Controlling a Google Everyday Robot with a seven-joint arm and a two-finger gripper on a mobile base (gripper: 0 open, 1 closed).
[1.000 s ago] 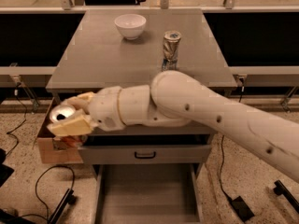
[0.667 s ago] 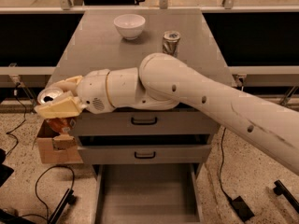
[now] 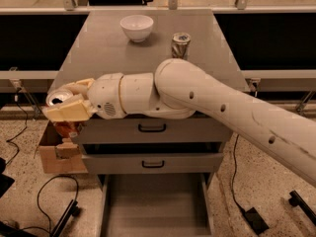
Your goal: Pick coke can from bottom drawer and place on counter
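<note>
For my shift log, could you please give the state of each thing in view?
End effector: shut on coke can, at counter's front-left corner.
Coke can: held upright, not set down.
Bottom drawer: open, looks empty.
Upper drawers: shut.
Bowl: upright on counter.
Silver can: upright on counter.

No text, brand, number or sign can be read anywhere in the frame. The coke can (image 3: 61, 97), clasped between the fingers of the gripper (image 3: 59, 103) at the left of the frame, just off the left edge of the counter (image 3: 98, 48), shows only its silver top and part of its red side. The silver can (image 3: 180, 45) in the upper middle shows no legible label.
</note>
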